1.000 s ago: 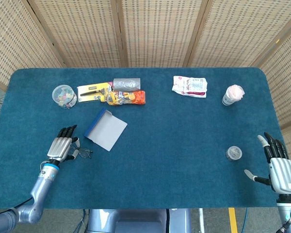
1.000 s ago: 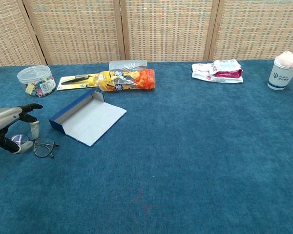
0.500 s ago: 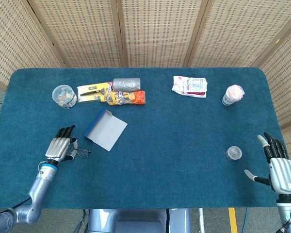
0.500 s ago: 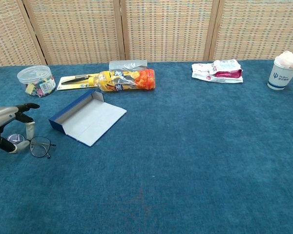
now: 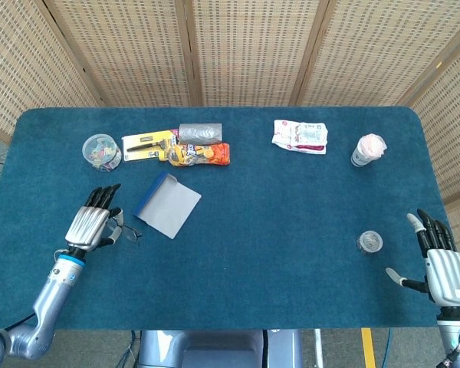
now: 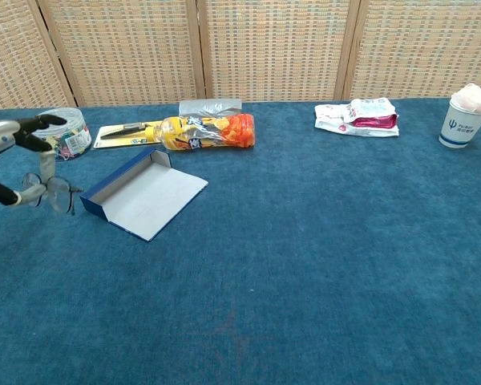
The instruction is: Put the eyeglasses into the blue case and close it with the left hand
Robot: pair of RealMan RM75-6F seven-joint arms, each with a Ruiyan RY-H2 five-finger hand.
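My left hand point(image 5: 90, 225) pinches thin-framed eyeglasses point(image 6: 53, 191) and holds them in the air, above the table and just left of the case. The same left hand point(image 6: 12, 164) shows at the chest view's left edge, the lenses hanging below its fingers. The eyeglasses point(image 5: 124, 230) stick out to the right of the hand in the head view. The blue case point(image 5: 167, 204) lies open and flat, its pale lining up and its blue wall point(image 6: 117, 176) on the far-left side. My right hand point(image 5: 441, 270) hovers open above the table's right front edge, far from both.
Along the back stand a clear tub of clips point(image 5: 101, 151), a yellow carded tool pack point(image 5: 149, 143), an orange snack bag point(image 5: 199, 155), a grey roll point(image 5: 200, 133), a white-pink packet point(image 5: 300, 136) and a paper cup point(image 5: 367, 149). A small round jar point(image 5: 369, 242) sits near the right hand.
My left hand has lifted off the table with the eyeglasses pinched in it, rising and shifting back. The case and the right hand have not moved.
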